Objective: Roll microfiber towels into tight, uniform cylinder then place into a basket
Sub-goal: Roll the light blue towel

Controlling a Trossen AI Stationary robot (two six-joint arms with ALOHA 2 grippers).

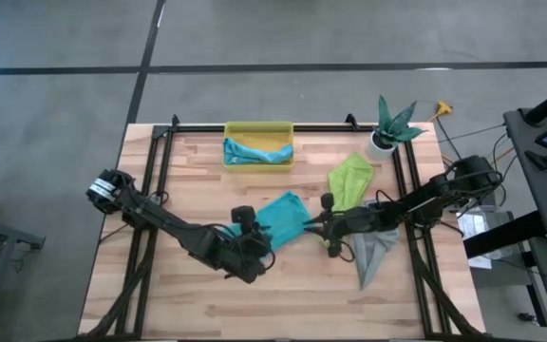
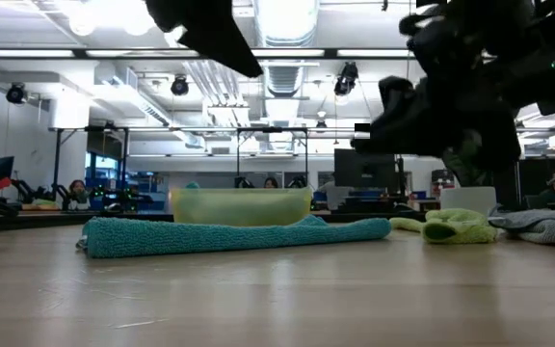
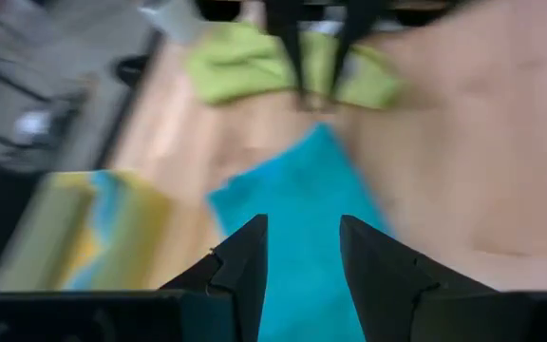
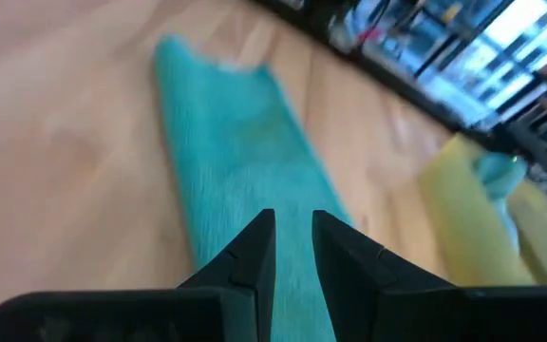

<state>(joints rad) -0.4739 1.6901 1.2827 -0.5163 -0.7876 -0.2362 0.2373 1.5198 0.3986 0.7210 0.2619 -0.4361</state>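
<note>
The teal towel [image 1: 281, 219] lies flat and unrolled near the middle of the worktop [image 1: 207, 180], probably spread out so a roll can be started from one edge. Both grippers hang above it at opposite ends. The left gripper [image 1: 254, 235] is over its near-left end with jaws parted to a moderate gap and nothing between them. The right gripper [image 1: 323, 226] is over the other end, jaws drawn narrow, also empty. In each wrist view the cloth sits beyond the fingertips, so neither pair seems to touch it; this looks like lining up for a two-ended pinch, though that is a judgement.

The lime green towel [image 1: 351, 178] lies crumpled just beyond the teal one, toward the plant pot [image 1: 382, 141]. The grey towel [image 1: 373, 250] lies loose under the right arm, waiting its turn. The yellow basket [image 1: 257, 129] stands at the far edge with the light blue towel [image 1: 254, 152] already in it.

In the low view the arms are cut off at the top, so how high the jaws stand above the cloth is hard to judge. Whether the light blue towel is tightly rolled cannot be made out. Both wrist views are smeared, and the grey towel is partly covered by the right arm.
</note>
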